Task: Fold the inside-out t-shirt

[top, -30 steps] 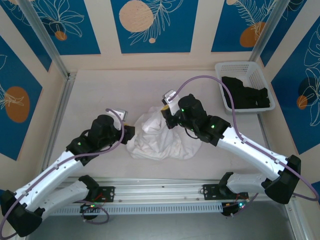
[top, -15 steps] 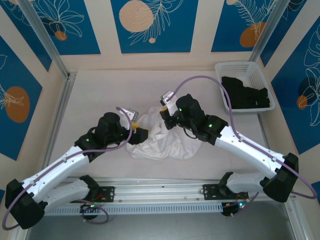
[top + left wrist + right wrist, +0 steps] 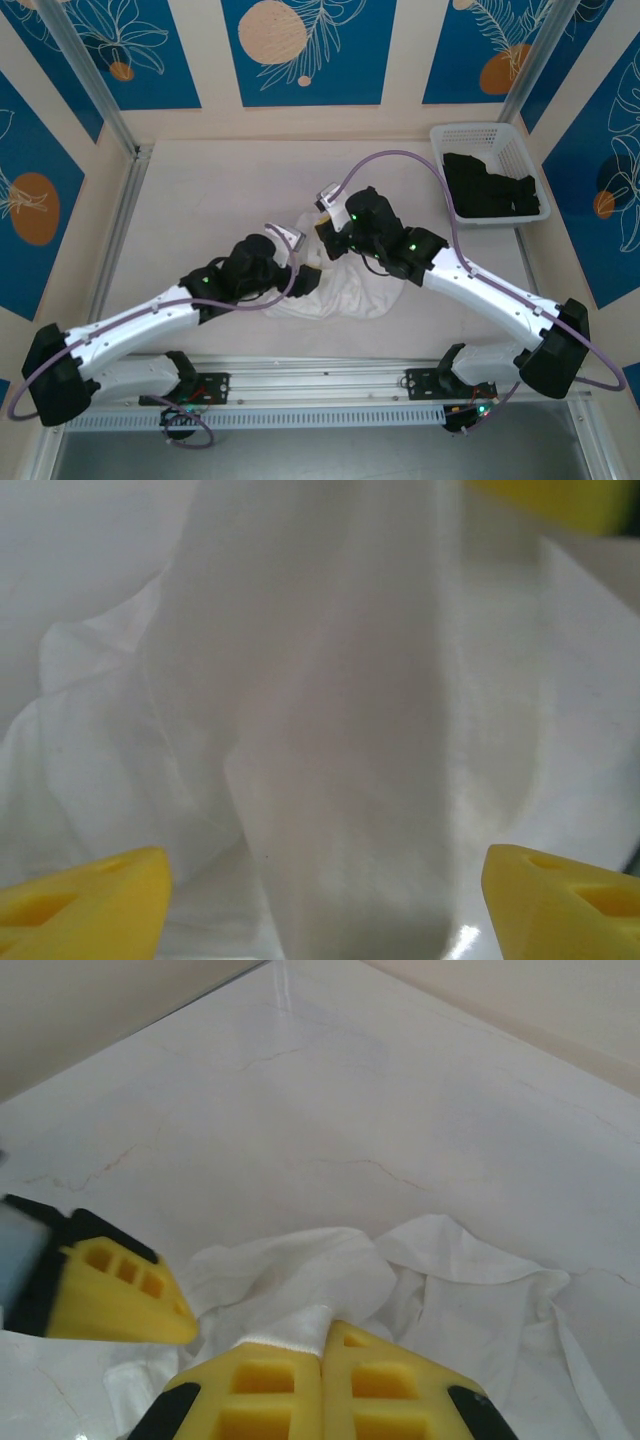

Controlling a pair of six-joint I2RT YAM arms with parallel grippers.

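The inside-out t-shirt (image 3: 345, 288) is a crumpled white heap at the middle of the table. My right gripper (image 3: 326, 234) is shut on a hemmed edge of it and holds that part up. In the right wrist view the yellow fingers (image 3: 270, 1390) meet at the gripper's tip (image 3: 322, 1336), pinching the white hem, and the rest of the t-shirt (image 3: 450, 1300) lies below. My left gripper (image 3: 309, 277) is open at the heap's left side. In the left wrist view it (image 3: 325, 910) stands wide around a hanging fold of the t-shirt (image 3: 340, 730) without clamping it.
A white basket (image 3: 487, 134) with a black garment (image 3: 495, 195) sits at the back right. Metal rails run along the left side (image 3: 118, 225) and the near edge (image 3: 330, 368). A finger of the left gripper (image 3: 115, 1295) is close beside the right gripper's grip.
My left arm has reached right, from beside the heap to its lifted part, and its jaws have opened wide. The right gripper stays shut on the hem, shifted slightly left.
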